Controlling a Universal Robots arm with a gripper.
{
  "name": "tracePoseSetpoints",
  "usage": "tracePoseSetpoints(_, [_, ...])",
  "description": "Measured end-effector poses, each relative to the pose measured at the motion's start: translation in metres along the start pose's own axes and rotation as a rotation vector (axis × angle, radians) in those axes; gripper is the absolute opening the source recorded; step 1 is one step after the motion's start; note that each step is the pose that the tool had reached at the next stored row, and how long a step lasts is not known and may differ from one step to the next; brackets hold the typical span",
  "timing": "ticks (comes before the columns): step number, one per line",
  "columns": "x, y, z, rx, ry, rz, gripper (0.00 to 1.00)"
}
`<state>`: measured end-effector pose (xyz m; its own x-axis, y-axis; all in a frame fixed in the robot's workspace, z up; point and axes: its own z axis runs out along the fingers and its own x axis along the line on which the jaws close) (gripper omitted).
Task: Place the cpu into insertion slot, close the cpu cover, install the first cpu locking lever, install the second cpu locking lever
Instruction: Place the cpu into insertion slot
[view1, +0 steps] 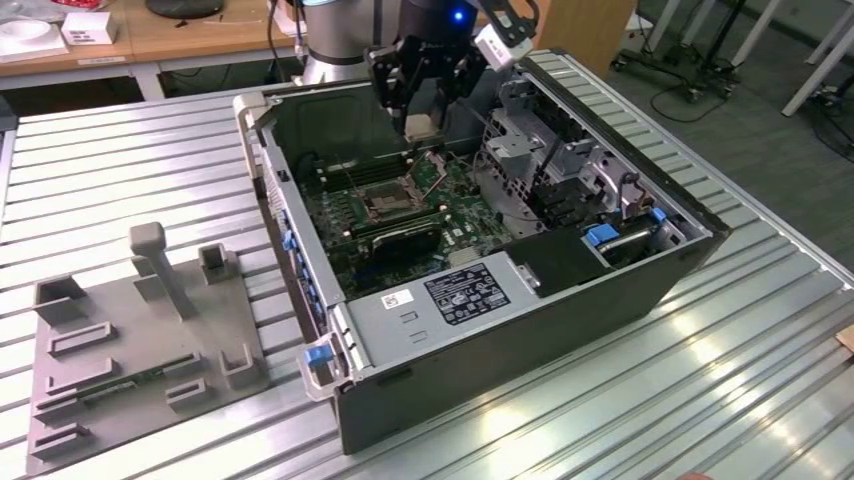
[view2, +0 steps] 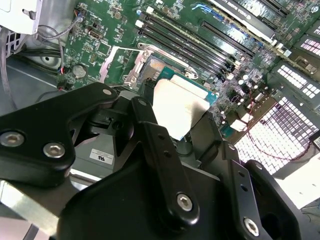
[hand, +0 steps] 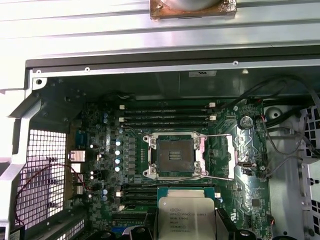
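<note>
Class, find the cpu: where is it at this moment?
In the first wrist view the cpu is gripped in the jaws above the motherboard, over the memory slots just beside the open insertion slot, not yet seated.

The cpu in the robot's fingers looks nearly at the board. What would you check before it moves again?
1. cpu gripped between the fingers: ok.
2. insertion slot empty, with nothing lying in it: ok.
3. cpu cover swung open, off the slot: ok.
4. cpu lined up over the slot: not ok. In the first wrist view it sits to one side, past the memory slots.
5. cpu turned the right way for the slot: cannot tell.
6. Locking levers clear of the path: cannot tell.
</note>
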<state>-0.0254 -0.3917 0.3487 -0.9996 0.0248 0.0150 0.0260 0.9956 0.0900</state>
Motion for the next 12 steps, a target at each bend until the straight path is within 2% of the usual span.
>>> tracePoseSetpoints(12, [0.0, -0.0002, 0.0017, 0.0003, 0.0001, 0.0, 0.54])
